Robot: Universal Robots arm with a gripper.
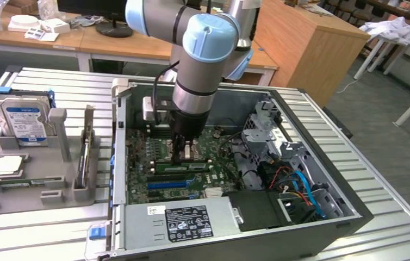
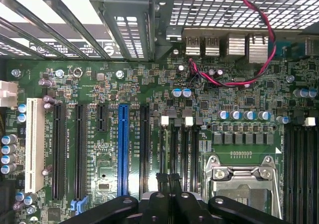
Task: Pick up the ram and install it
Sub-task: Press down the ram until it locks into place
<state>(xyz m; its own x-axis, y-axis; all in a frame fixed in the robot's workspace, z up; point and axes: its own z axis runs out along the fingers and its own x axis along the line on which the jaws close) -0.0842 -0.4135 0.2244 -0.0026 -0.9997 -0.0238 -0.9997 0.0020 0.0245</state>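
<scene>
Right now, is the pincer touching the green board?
Cannot tell. In the exterior view the pincer reaches down to the motherboard, hiding any contact or gap.

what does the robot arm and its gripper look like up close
The arm is built of silver-grey metal tubes with rounded light-blue caps at the joints. A black cable runs down alongside its wrist section. The wrist narrows into a black cylinder carrying the gripper, which has slim black fingers on a black, rounded base with screws.
</scene>
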